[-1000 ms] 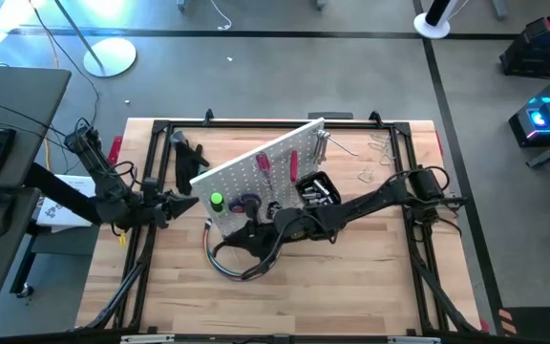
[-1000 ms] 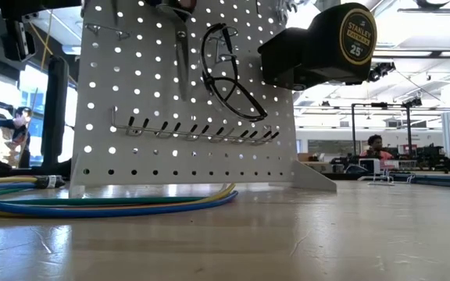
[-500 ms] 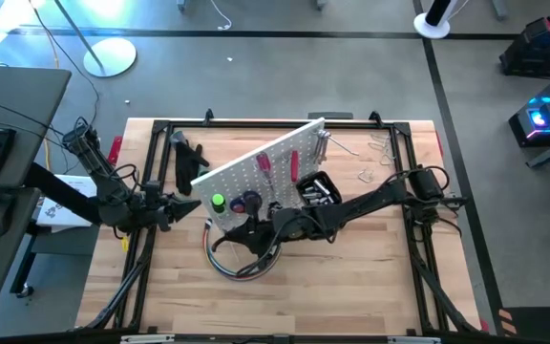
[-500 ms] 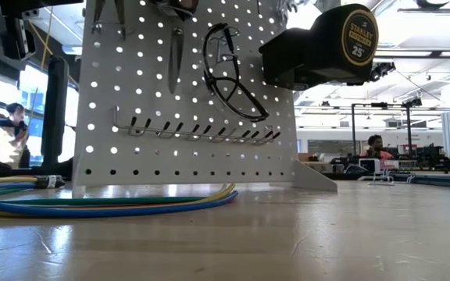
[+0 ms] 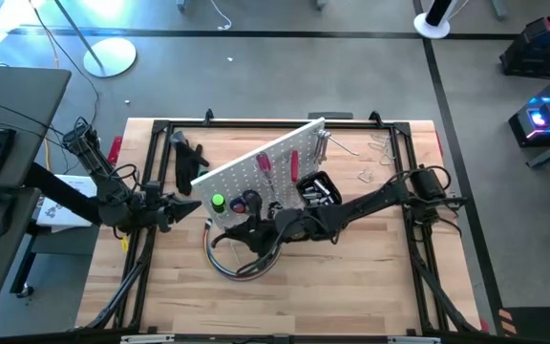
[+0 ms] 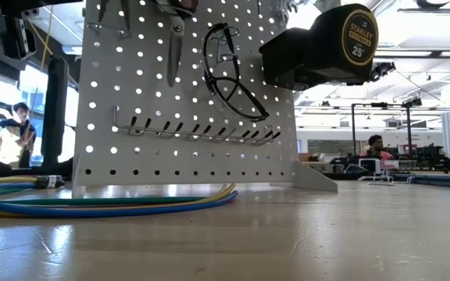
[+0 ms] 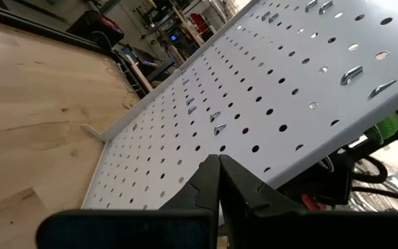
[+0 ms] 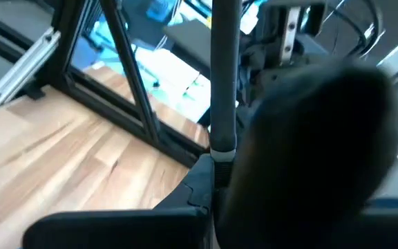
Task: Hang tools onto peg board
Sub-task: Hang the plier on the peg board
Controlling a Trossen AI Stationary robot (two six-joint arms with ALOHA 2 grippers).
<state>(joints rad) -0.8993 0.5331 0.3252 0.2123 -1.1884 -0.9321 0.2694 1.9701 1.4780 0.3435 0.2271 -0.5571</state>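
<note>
**Tape measure hung at the board's face**

Wooden tabletop (image 5: 351,277) carries the white peg board (image 5: 256,172) at centre frame. Yellow tape measure (image 6: 348,39), upper right in the low view, hangs on the board. Left gripper (image 5: 187,204), closed and empty, waits at the board's left end.

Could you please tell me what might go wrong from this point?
The right gripper hangs over the coloured cables in front of the peg board; it might snag them. The left gripper, shut, points close at the board's back; a nudge could shift the board and shake the hung tools.
</note>
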